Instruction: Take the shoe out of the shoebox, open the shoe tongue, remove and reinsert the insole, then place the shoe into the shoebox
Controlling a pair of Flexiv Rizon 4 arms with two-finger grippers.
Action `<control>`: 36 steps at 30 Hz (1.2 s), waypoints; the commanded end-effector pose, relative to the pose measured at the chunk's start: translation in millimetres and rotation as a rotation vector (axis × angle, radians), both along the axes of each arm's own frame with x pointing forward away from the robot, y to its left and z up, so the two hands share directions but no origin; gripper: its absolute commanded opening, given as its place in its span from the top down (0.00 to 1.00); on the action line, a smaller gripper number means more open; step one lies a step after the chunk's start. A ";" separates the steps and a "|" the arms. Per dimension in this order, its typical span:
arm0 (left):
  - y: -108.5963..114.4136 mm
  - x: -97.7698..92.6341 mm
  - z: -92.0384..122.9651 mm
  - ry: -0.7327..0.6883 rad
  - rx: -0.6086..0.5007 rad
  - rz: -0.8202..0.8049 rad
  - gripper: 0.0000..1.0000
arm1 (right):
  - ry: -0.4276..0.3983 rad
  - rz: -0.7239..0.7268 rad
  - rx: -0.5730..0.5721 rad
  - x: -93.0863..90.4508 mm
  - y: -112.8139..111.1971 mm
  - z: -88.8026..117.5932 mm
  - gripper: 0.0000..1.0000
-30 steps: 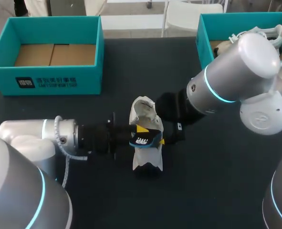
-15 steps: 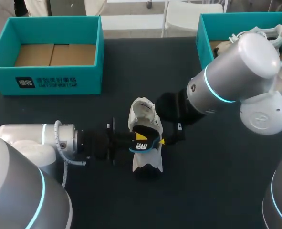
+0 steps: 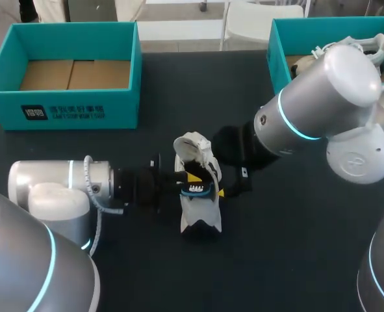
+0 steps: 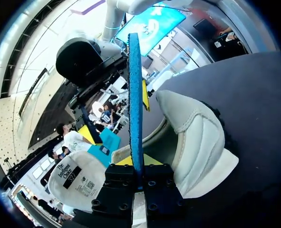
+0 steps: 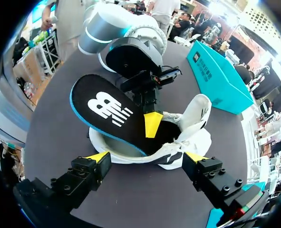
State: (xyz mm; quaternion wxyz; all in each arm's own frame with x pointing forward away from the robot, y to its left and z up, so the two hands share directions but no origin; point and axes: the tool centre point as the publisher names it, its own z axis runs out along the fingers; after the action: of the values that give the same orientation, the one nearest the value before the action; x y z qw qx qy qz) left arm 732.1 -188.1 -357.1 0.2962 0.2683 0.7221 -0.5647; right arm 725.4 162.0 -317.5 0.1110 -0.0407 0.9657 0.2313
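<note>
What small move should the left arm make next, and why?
Probably tilt the insole down and slide it deeper into the shoe. The left gripper has its jaws shut on the insole, whose front end sits in the shoe's opening while its logo end stands raised outside. If this is the removal stage, which one still cannot settle, pull it out instead.

White shoe (image 3: 201, 214) on table (image 3: 295, 253), left pincer (image 3: 190, 181) gripping black insole (image 3: 194, 190) in it

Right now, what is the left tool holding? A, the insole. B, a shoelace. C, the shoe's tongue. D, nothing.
A: the left tool is shut on the black insole, seen edge-on between its fingers, with the insole's far end inside the white shoe.
</note>
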 end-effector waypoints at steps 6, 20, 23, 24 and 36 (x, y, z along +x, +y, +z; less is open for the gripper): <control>2.4 -9.6 13.6 -0.020 -0.030 0.002 0.75 | -0.001 -0.001 -0.001 -0.6 0.4 -0.9 0.00; 7.9 -32.5 37.0 -0.058 -0.041 -0.019 0.85 | -0.001 -0.001 -0.001 -0.6 0.4 -0.9 0.00; 4.7 -36.2 34.8 -0.048 -0.044 -0.028 0.96 | -0.001 -0.001 -0.001 -0.6 0.4 -0.9 0.00; 3.3 -37.2 33.6 -0.045 -0.042 -0.031 1.00 | -0.001 -0.001 -0.001 -0.6 0.4 -0.9 0.00; 0.6 -14.4 5.9 -0.073 0.031 -0.023 1.00 | -0.001 -0.001 -0.001 -0.6 0.4 -0.9 0.00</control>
State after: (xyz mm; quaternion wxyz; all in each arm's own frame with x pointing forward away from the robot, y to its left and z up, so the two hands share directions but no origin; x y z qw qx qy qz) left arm 709.1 -179.9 -345.8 0.3137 0.2988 0.7157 -0.5478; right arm 725.5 162.1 -317.7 0.1110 -0.0407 0.9657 0.2314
